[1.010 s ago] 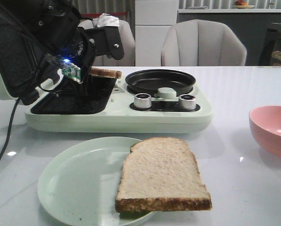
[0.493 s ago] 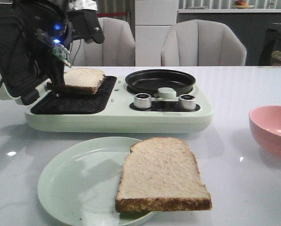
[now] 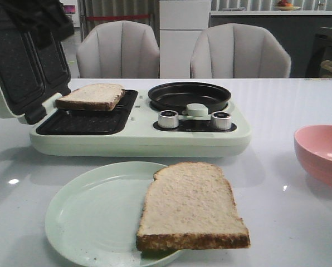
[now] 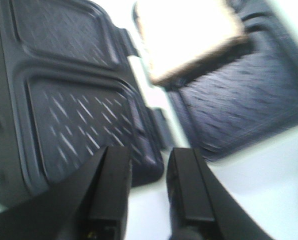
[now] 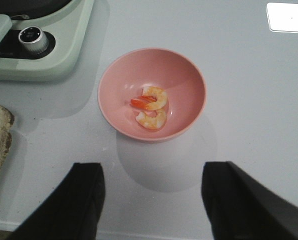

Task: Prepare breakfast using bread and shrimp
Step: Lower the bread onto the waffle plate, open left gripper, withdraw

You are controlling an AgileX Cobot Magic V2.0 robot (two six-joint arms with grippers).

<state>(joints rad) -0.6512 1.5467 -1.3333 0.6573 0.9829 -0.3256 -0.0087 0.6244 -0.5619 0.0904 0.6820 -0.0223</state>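
Two slices of bread were in play on the white table. Largest was the pale green breakfast maker at the far left, its ridged lid tipped open, a round black pan on its right half and two silver knobs in front. One slice lay on the far part of the ridged grill plate, slightly raised at one edge. Nearer sat a pale green plate, with the second slice resting half on it and overhanging its right rim. At the right edge stood a pink bowl, and in it lay two curled orange-pink shrimp, touching each other.

Of the left gripper, the blurred wrist picture showed the fingers a narrow gap apart and holding nothing, above the open lid and the grill. The right gripper hovered on the near side of the bowl, its fingers spread wide and empty.

Judging by this, the first slice seemed placed and the shrimp step was at hand. That next move would probably call for the right arm to descend into the bowl, pinch one small slippery shrimp without tipping the bowl, and carry it left to the slice on the grill.
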